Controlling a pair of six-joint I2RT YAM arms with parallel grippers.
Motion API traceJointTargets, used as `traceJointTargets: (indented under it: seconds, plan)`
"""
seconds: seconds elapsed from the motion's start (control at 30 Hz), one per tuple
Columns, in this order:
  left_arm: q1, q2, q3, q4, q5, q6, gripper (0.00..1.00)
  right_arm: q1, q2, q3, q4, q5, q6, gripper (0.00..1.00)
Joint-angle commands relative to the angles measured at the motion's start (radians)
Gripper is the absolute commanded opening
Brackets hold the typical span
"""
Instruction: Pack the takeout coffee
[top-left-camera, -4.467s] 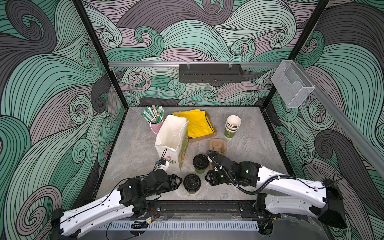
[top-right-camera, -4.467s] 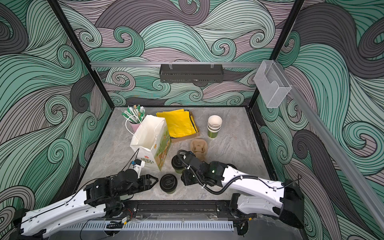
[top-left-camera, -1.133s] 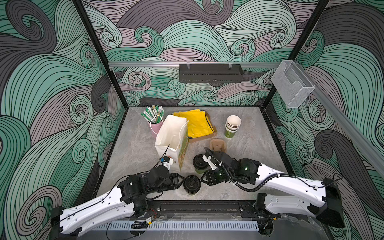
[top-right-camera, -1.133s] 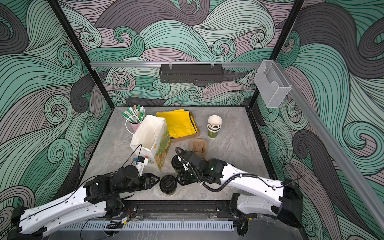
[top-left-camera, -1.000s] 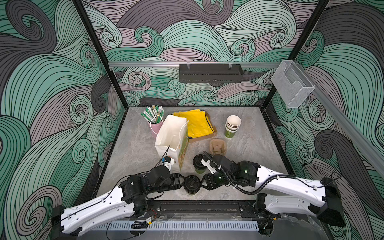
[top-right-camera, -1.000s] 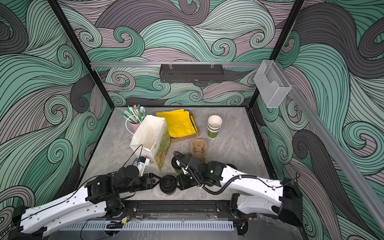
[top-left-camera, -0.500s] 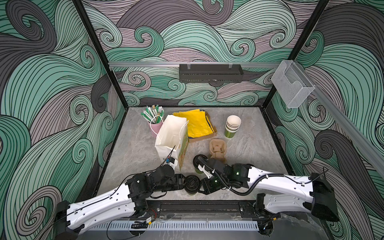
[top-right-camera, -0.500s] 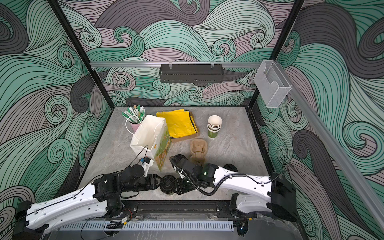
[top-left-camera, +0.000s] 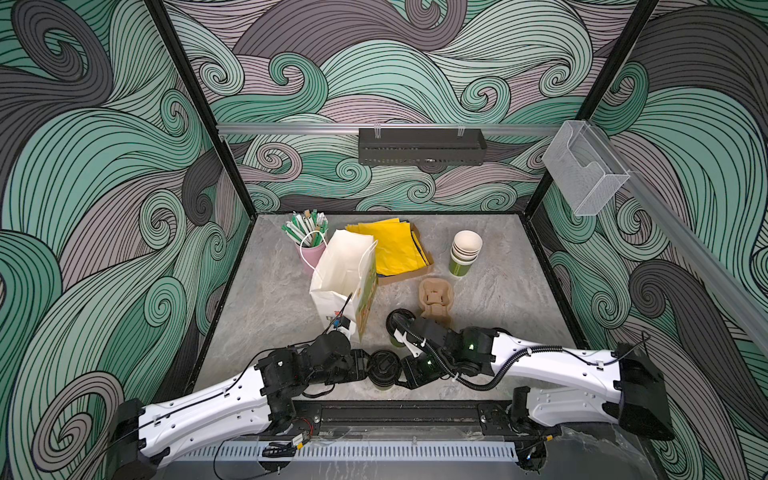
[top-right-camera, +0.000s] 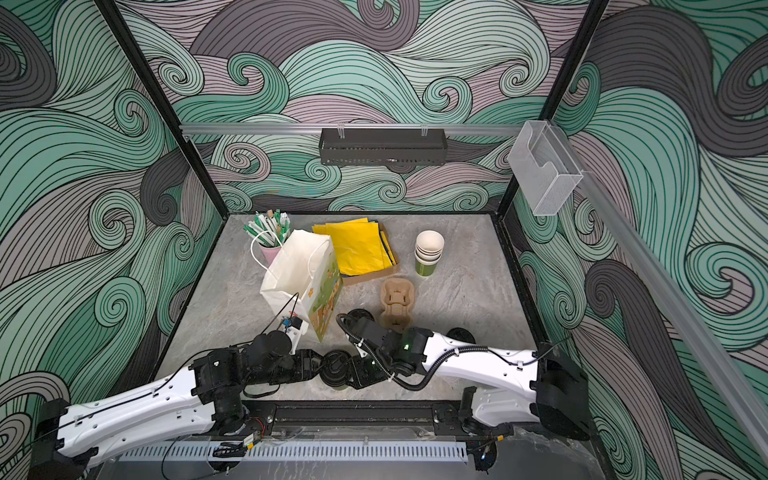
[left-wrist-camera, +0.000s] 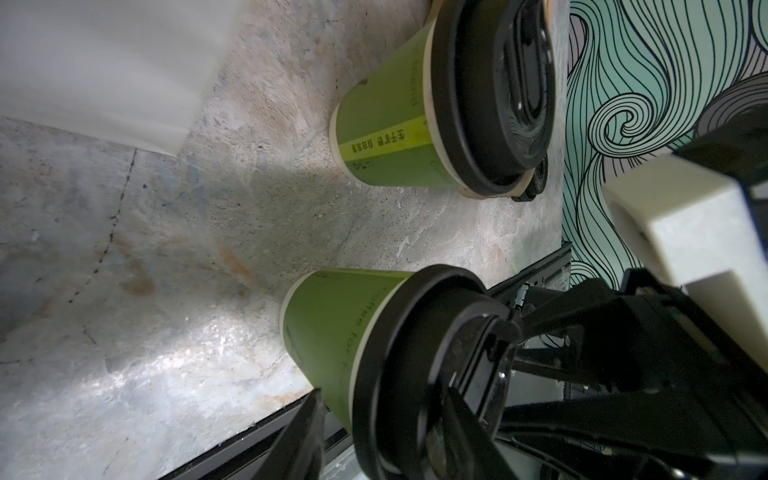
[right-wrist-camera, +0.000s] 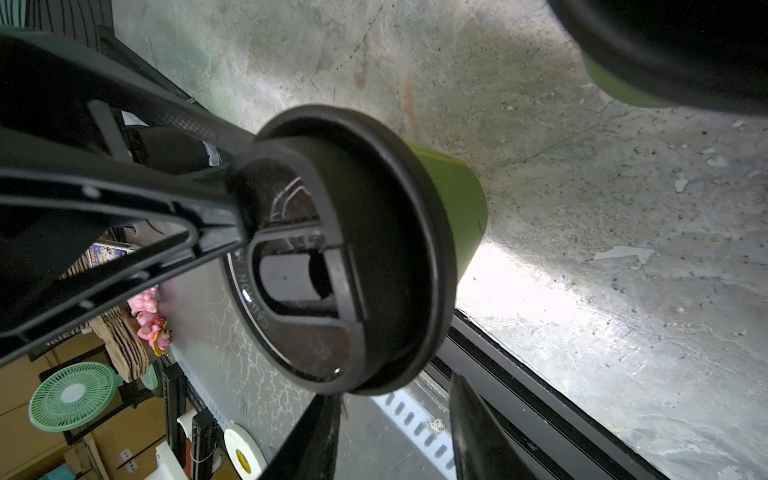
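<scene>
The takeout coffee, a green paper cup with a black sip lid, stands upright near the table's front edge. My left gripper meets it from the left, rolled on its side. One finger lies over the lid top and the other beside the cup wall under the rim. My right gripper faces it from the right, open. The lid's rim sits at its tips, with a gap showing to one finger. Neither gripper visibly clamps the cup.
A second lidded green cup stands just behind, by the right arm. An open white paper bag stands behind the left gripper. Farther back are a brown cup carrier, stacked lidless cups, yellow napkins and a pink stirrer cup. The front rail is close.
Both grippers have closed in on the front cup from either side, the right one swinging left and forward. The left jaws have narrowed around the lid's edge. The cup has stayed put.
</scene>
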Motion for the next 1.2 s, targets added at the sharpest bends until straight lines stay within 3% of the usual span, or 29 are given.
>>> traceJointTargets:
  seconds: [0.0,0.33,0.53,0.63,0.73,1.17]
  plan:
    - [0.003,0.023,-0.014,-0.055,0.007,0.0,0.44,0.001,0.053,-0.019,-0.135,0.111,0.011,0.43]
    - [0.003,0.008,-0.015,-0.069,0.002,-0.003,0.42,0.006,0.084,-0.021,-0.183,0.133,0.011,0.42]
    - [0.003,0.006,-0.013,-0.075,0.002,-0.001,0.42,0.005,-0.094,0.042,-0.029,0.088,-0.01,0.47]
    - [0.003,0.004,-0.013,-0.074,0.0,0.001,0.42,0.009,-0.186,0.026,0.021,0.161,-0.029,0.47]
    - [0.003,0.003,-0.012,-0.07,0.003,0.004,0.42,-0.022,-0.201,0.014,-0.019,0.266,-0.015,0.42]
    - [0.003,0.009,-0.012,-0.059,0.019,0.005,0.41,-0.066,-0.009,0.058,0.036,0.197,0.017,0.21]
